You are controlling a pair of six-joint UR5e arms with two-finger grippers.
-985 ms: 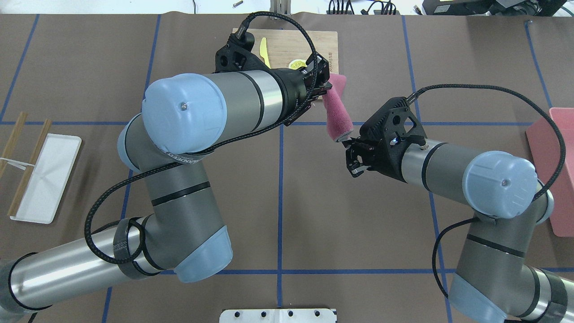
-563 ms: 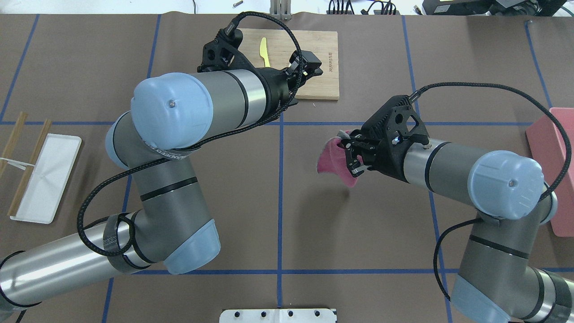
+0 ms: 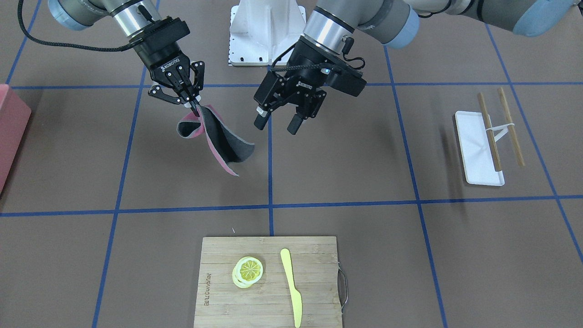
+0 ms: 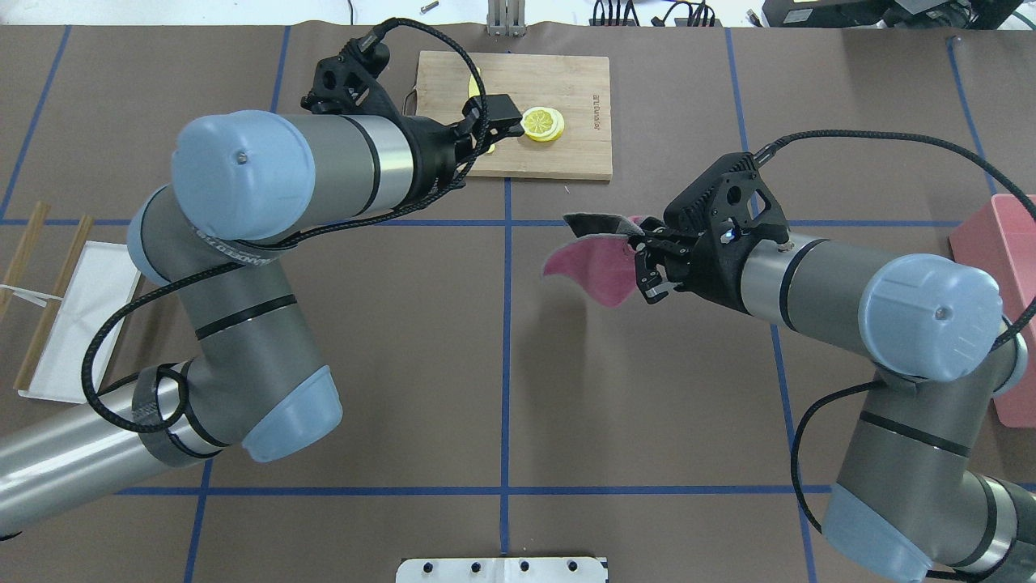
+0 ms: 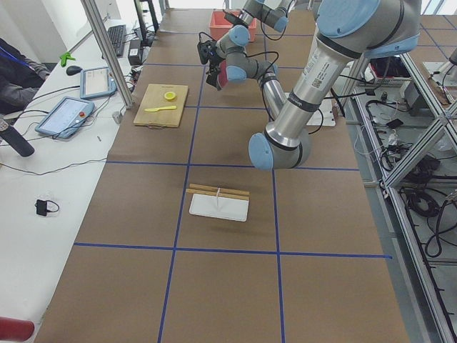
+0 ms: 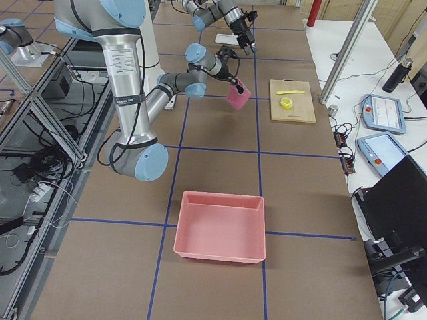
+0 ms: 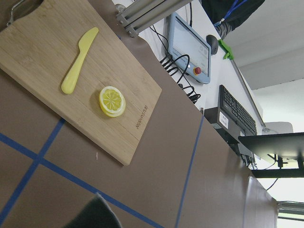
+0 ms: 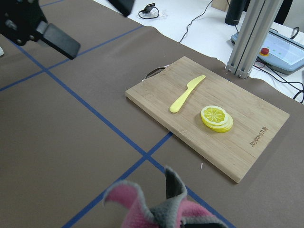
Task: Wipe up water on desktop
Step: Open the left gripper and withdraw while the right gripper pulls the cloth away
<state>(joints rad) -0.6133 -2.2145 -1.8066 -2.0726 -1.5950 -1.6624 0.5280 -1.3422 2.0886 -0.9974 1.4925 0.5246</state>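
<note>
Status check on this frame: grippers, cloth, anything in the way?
Right gripper shut on cloth, dangling over desktop. Left gripper open, empty. No water visible; nothing under cloth.

pink-grey cloth (image 3: 214, 139) in fingers (image 3: 187, 96) of right gripper (image 3: 195, 108), left gripper (image 3: 276, 125) agape

Right claw (image 3: 194, 107) pinched tight, left claw (image 3: 276, 124) wide.

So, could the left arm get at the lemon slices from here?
Probably yes. The left gripper is open and empty, and only bare desktop lies between it and the lemon slices on the cutting board. The right gripper, holding the cloth, is off to one side.
</note>
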